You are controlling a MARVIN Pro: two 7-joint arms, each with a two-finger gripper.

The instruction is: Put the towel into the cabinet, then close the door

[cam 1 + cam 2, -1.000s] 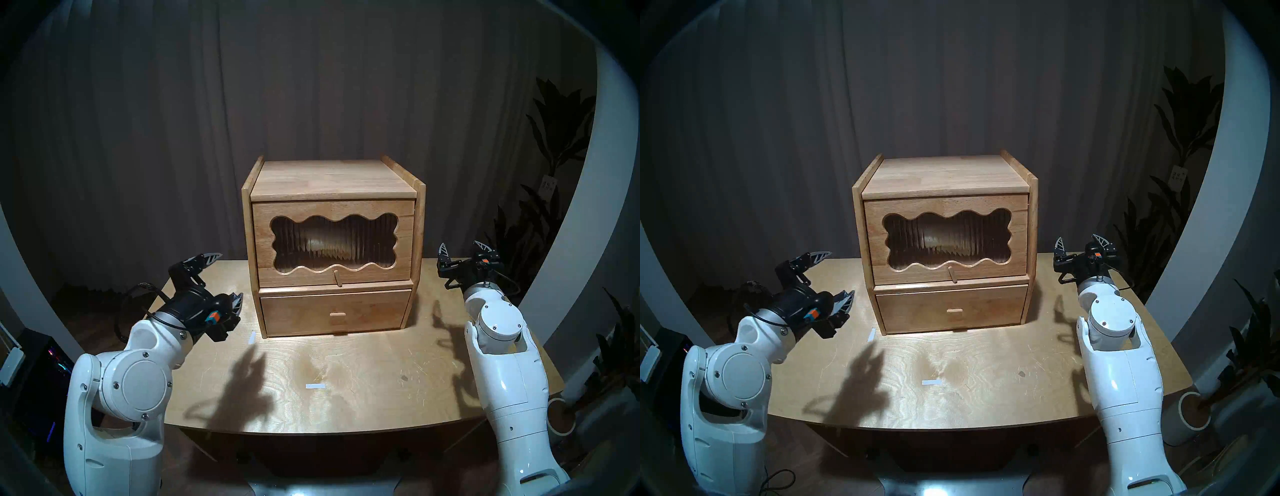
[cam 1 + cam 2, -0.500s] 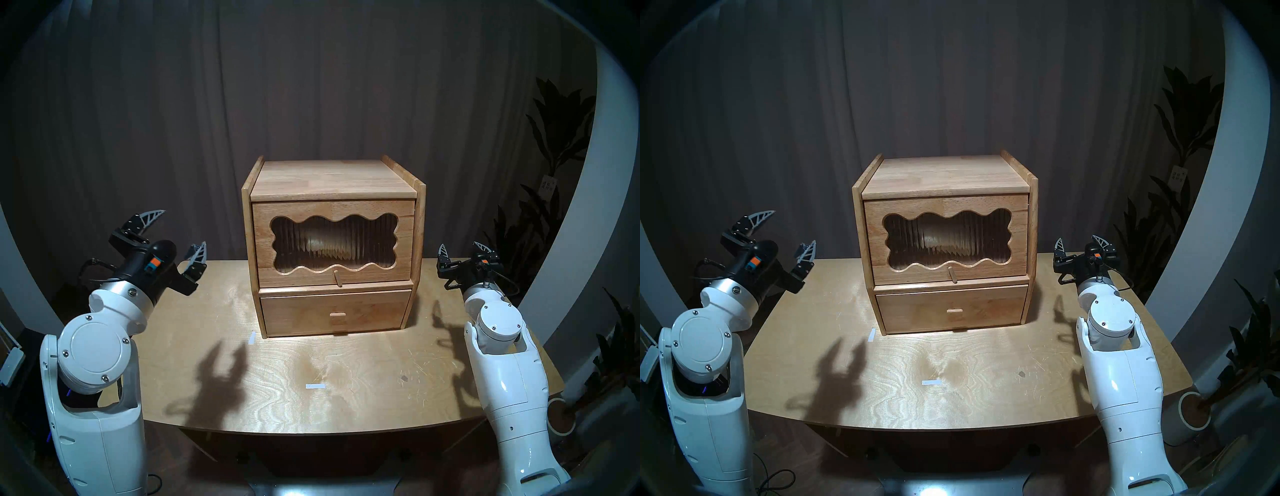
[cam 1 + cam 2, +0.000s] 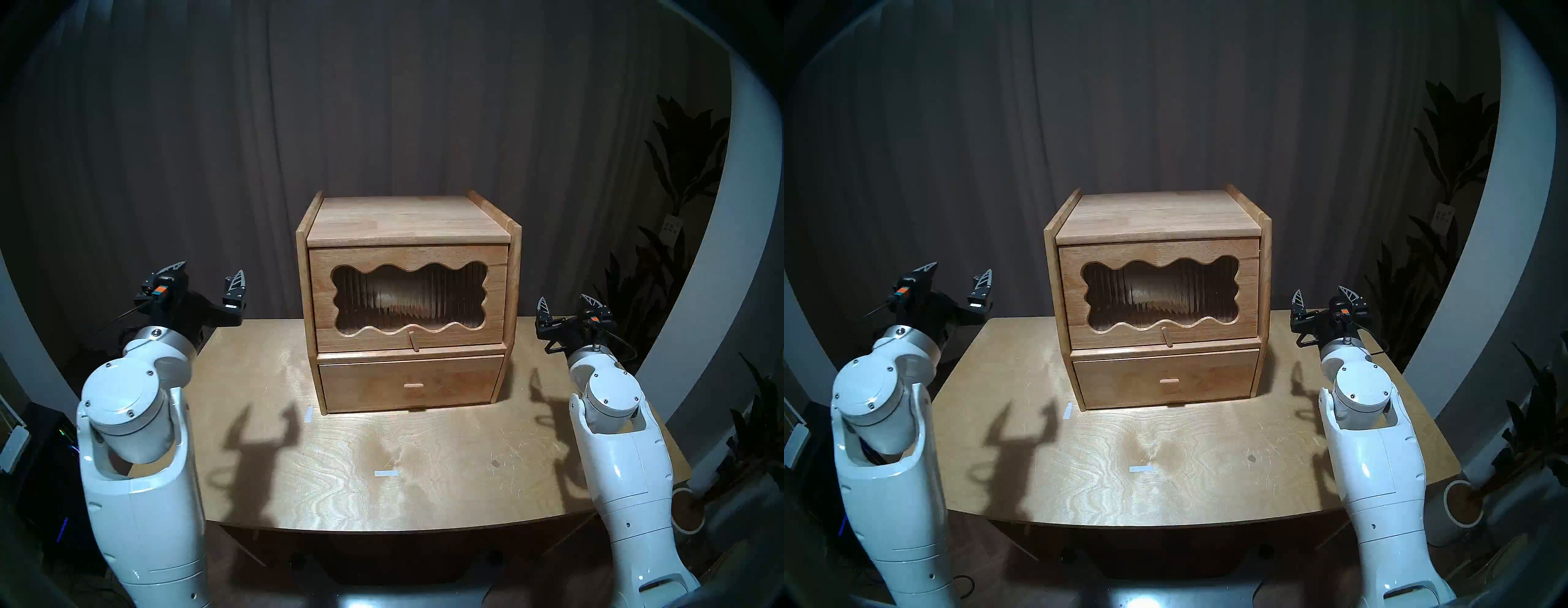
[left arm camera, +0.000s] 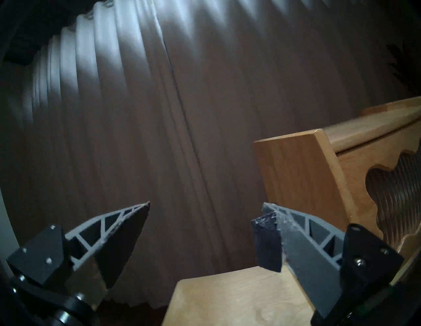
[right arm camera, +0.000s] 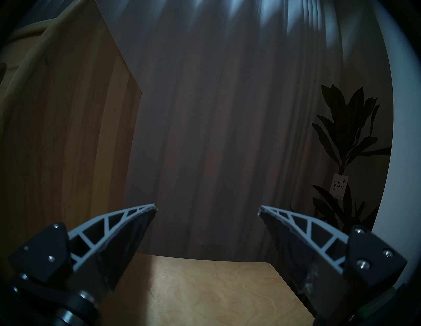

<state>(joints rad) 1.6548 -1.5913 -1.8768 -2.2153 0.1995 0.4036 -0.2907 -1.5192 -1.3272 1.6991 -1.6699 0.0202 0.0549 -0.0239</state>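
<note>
Head view. The cabinet (image 3: 407, 305) stands at the table's (image 3: 445, 475) centre, toward 12 o'clock. Its door (image 3: 408, 297) sits flush and closed, peg knob (image 3: 413, 339) at 6 o'clock of the wavy window. Behind the ribbed glass a pale blurred mass, the towel (image 3: 396, 299), lies inside the compartment. The drawer (image 3: 409, 384) below is shut. At 9 o'clock of the cabinet, the left gripper (image 3: 208, 276) hovers, fingers spread wide, empty. At 3 o'clock, the right gripper (image 3: 568, 302) likewise stands wide and empty. Two white tape strips (image 3: 387, 473) mark the tabletop.
</note>
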